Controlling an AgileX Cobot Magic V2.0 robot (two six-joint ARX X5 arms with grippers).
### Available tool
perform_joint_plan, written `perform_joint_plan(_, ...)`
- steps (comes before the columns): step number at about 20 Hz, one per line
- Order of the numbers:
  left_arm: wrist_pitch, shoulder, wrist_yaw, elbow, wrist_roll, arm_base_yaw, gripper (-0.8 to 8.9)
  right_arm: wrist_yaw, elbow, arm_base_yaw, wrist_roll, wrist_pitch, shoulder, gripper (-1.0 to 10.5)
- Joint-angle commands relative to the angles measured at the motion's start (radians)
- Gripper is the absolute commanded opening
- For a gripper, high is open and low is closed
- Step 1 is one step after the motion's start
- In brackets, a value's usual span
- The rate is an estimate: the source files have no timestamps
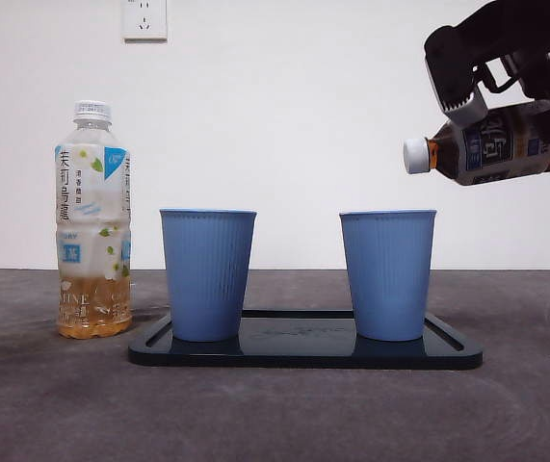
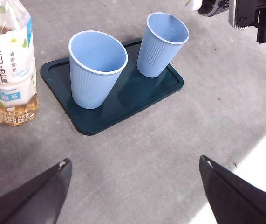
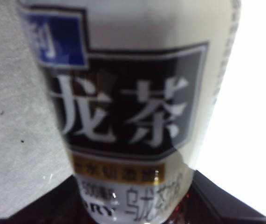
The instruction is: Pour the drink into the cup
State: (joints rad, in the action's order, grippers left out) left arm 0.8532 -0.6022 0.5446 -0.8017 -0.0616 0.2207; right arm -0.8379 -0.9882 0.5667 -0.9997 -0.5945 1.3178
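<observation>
While capped, dark bottle (image 1: 491, 144) fills right claw (image 1: 506, 91).

Grey table (image 1: 43, 404): tray (image 1: 303, 354), bottle (image 1: 91, 221)

Glossy black right gripper (image 1: 486, 91) with blocky housing and a pale grey pad on one finger. Left gripper (image 2: 133, 186) shows two matte black, wedge-shaped jaws with small pale chips at their tips.
</observation>
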Motion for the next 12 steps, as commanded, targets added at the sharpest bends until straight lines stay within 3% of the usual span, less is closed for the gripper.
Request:
perform_joint_plan(1, -0.009, -0.005, -0.003, -0.022, -0.008, 0.003, 4.42, -0.028, -0.027, 0.009, -0.007, 0.025, 0.013, 1.6)
perform_joint_plan(12, -0.009, -0.005, -0.003, -0.022, -0.008, 0.003, 4.42, -0.027, -0.027, 0.013, 0.002, 0.025, 0.015, 1.6)
